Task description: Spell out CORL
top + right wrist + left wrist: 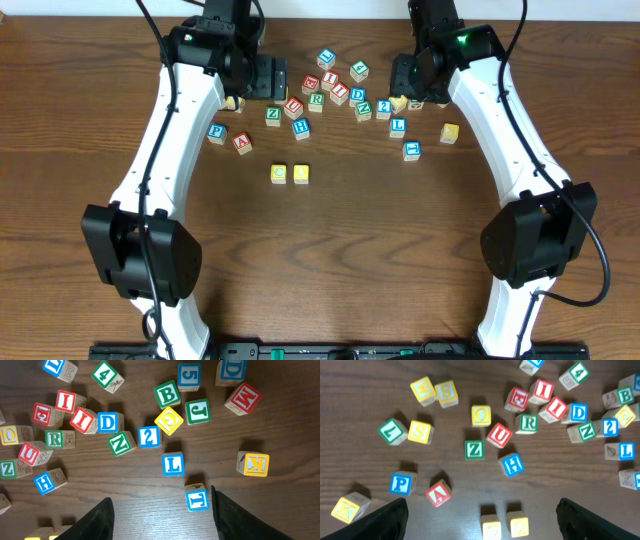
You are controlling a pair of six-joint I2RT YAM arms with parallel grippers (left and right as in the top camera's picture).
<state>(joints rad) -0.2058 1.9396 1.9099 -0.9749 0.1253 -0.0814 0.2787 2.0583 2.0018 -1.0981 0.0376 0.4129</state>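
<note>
Two yellow blocks (279,173) (301,173) stand side by side on the table, in front of the pile. They also show in the left wrist view (491,529) (518,525), their letters too faint to read. The green R block (316,100) (528,422) (60,439) and the blue L block (398,126) (173,465) (626,450) lie in the pile. My left gripper (266,78) (482,522) is open and empty, high above the pile's left part. My right gripper (408,76) (160,520) is open and empty above the pile's right part.
Several other letter blocks lie scattered across the far middle of the table: a yellow O (481,415), red U (499,435), green Z (474,449), blue H (512,464), red A (438,493) and blue P (401,483). A blue T (196,497) and a yellow K (253,464) lie at the right.
</note>
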